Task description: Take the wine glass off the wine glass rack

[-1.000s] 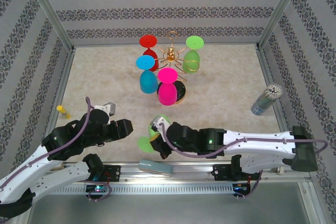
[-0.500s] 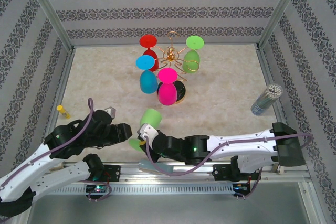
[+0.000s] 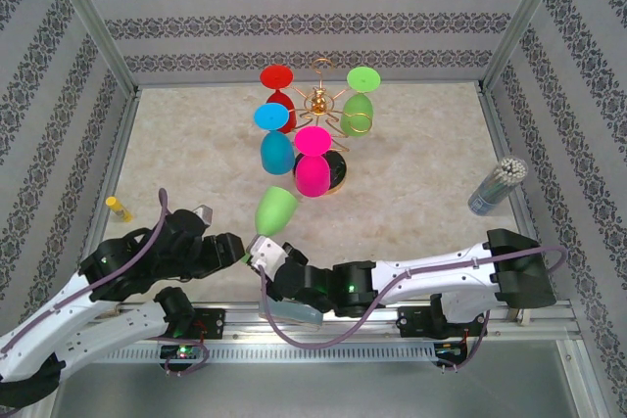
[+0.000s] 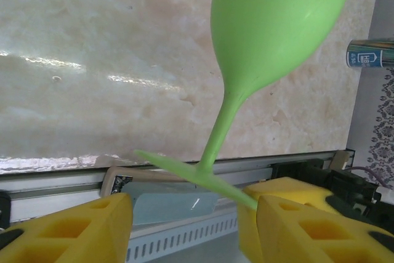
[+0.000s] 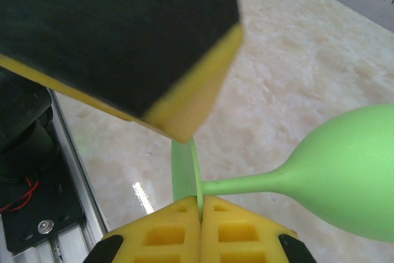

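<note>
A light green wine glass (image 4: 277, 29) hangs tilted over the pale marbled desk (image 4: 92, 60), its bowl at the upper right and its thin stem slanting down-left to a foot seen almost edge-on. The left hand (image 4: 191, 226) has its two yellow foam pads (image 4: 68, 229) wide apart, and the foot's lower end just reaches the right pad's inner corner. A grey-blue cylinder (image 4: 369, 53) shows at the right edge.
</note>
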You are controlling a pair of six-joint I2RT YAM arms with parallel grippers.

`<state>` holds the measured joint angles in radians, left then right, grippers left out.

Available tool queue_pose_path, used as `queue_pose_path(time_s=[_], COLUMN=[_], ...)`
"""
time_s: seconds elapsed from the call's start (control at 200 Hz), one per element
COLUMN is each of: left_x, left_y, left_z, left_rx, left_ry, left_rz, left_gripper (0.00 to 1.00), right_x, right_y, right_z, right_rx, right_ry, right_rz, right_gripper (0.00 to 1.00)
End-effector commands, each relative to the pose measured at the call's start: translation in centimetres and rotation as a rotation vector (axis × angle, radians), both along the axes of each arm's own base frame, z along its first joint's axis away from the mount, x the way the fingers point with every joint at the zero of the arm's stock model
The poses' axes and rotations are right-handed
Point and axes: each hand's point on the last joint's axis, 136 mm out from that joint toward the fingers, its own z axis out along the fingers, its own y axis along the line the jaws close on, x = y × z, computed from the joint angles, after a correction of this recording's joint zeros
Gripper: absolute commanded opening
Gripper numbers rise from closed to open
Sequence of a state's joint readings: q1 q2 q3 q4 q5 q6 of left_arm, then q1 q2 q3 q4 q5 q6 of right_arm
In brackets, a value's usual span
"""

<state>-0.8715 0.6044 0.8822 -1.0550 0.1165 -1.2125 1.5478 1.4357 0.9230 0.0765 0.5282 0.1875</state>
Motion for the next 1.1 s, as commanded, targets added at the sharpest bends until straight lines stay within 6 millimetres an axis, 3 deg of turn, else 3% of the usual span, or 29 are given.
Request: queue_pose_path(time_s=[0.0, 0.18, 0.575, 1.094], left_x=[0.6, 1.0, 1.6, 2.3], left_y=[-1.8, -2.5, -2.8, -1.8], left_z=[0.7, 0.7, -0.3, -1.0], left_rx=[-0.084, -0.106, -0.130, -0.121], left_ry=[-0.001, 0.006, 0.032, 0.029], left_rz=[0.004, 0.015, 0.055, 0.115], left_gripper=[0.56, 0.56, 0.47, 0.40], right_x=[0.3, 0.6, 0.8, 0.4], right_y=[0.3, 0.2, -0.2, -0.7], right_z=[0.6, 0.0, 0.8, 1.6], right_rx=[0.002, -0.022, -0.010, 0.002], right_ry=[-0.088, -0.130, -0.193, -0.217], right_rz=[-0.030, -0.062, -0.084, -0.067], right_gripper=[0.00, 0.00, 0.00, 0.00])
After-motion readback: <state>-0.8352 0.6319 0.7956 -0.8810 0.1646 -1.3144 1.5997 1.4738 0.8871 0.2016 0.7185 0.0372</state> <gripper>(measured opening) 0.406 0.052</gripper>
